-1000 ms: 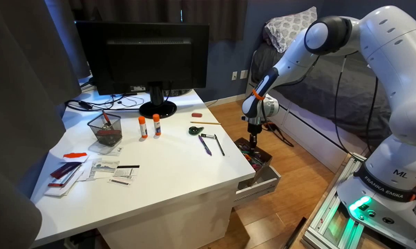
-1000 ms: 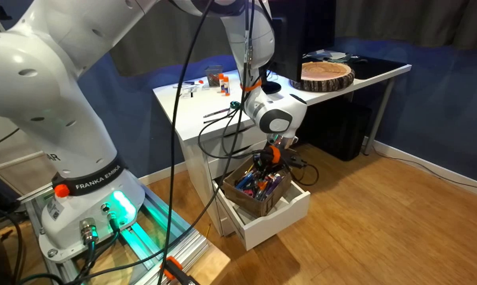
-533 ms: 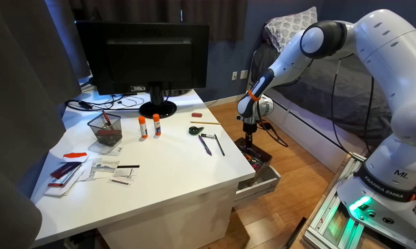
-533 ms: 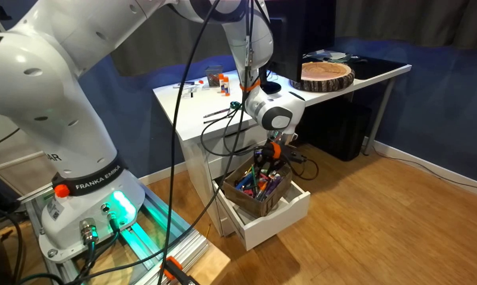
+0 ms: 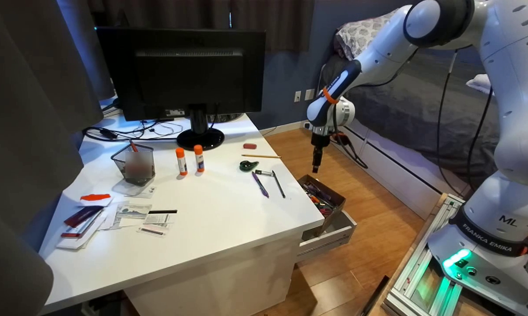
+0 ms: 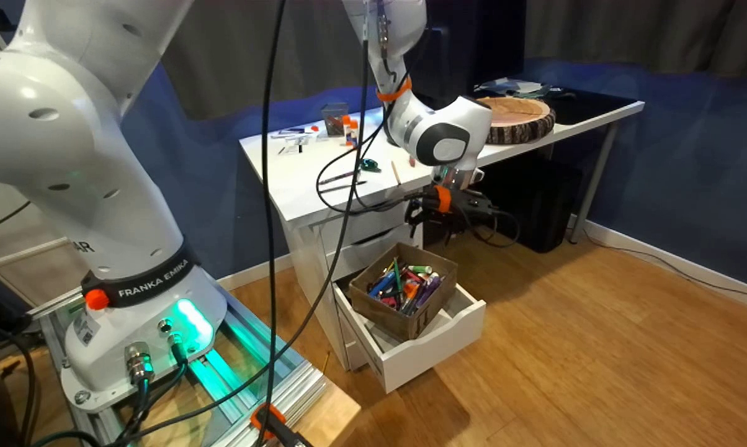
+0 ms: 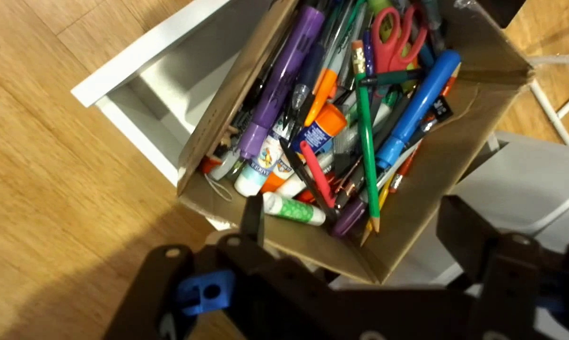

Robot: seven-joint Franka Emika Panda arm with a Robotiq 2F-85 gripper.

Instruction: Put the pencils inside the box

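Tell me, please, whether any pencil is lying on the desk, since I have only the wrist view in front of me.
Observer: Yes, at least one: in both exterior views a yellow pencil lies on the desk.
Operator: Thank you; I cannot judge my height from here, so am I touching the box?
Observer: No, in both exterior views the end effector hangs above it, with a gap showing between the fingertips and the rim.
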